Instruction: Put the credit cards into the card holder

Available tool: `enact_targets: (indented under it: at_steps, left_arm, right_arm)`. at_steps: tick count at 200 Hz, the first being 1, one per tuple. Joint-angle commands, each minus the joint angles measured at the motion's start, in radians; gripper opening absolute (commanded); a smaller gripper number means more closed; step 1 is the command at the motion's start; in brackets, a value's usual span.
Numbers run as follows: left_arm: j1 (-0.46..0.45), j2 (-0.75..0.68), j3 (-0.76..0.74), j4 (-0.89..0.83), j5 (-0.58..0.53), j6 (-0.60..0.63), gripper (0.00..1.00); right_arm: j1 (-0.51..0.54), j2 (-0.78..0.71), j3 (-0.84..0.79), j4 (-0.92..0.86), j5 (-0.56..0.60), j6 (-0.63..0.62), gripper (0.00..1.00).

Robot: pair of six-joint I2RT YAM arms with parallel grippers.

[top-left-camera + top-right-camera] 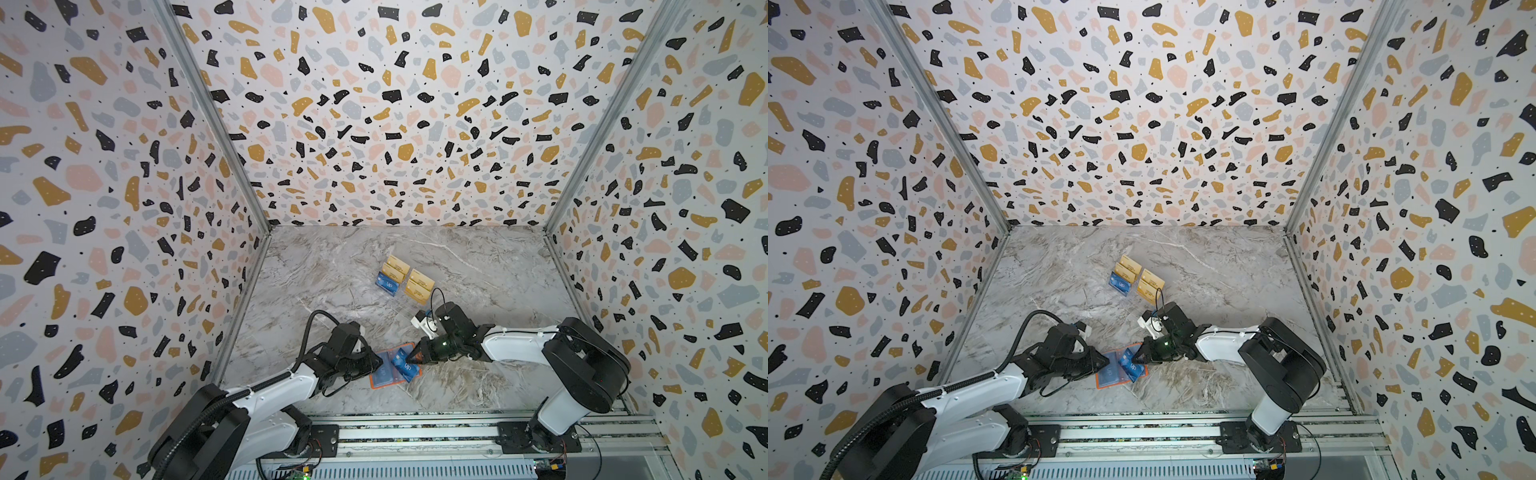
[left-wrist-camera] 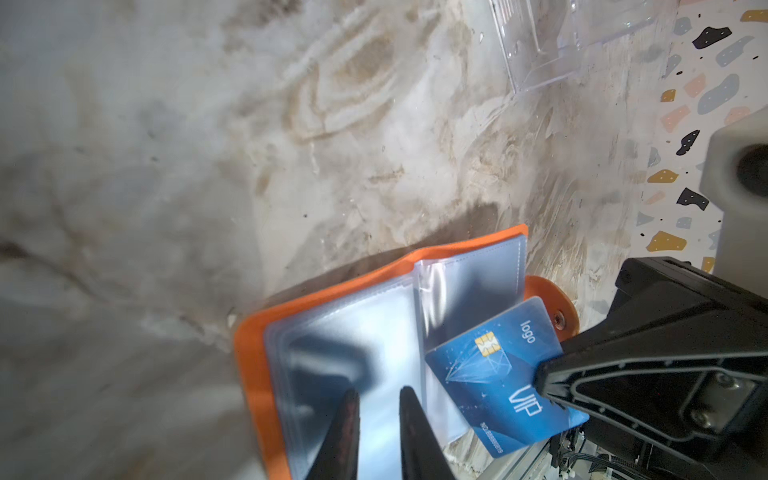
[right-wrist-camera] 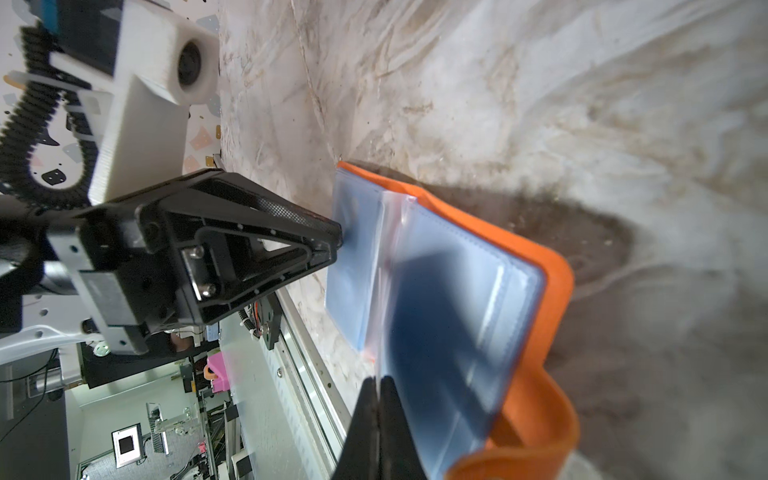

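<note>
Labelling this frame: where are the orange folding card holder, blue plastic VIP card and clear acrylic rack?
orange card holder [image 2: 251, 365]: left wrist view, cover edge.
blue VIP card [image 2: 498, 386]: left wrist view, face.
clear acrylic rack [image 2: 540, 45]: left wrist view, bare plastic.

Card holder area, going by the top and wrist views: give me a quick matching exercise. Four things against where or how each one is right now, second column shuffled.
Things
1. card holder
2. blue VIP card at the holder
3. gold cards
4. left gripper

States
A. in the clear acrylic rack, farther back
B. tips over the left sleeve page, jaws slightly apart
C. lying open on the marble table
D. pinched in the shut right gripper

Pairs: 1-C, 2-D, 3-A, 4-B
</note>
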Motion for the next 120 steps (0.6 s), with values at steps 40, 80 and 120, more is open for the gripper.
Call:
enact_targets:
  at_steps: [40, 80, 120]
  left_arm:
    - [-0.003, -0.002, -0.014, -0.002, -0.004, 0.01, 0.22]
    - [-0.004, -0.008, -0.012, -0.01, -0.004, 0.009, 0.22]
    - [-0.004, -0.011, -0.013, -0.011, -0.003, 0.007, 0.22]
  right_arm:
    - [0.005, 0.018, 0.006, 0.022, -0.003, 0.007, 0.0]
    - [0.005, 0.005, 0.006, 0.026, 0.001, 0.008, 0.0]
    - [0.005, -0.026, -0.001, 0.016, 0.012, 0.003, 0.0]
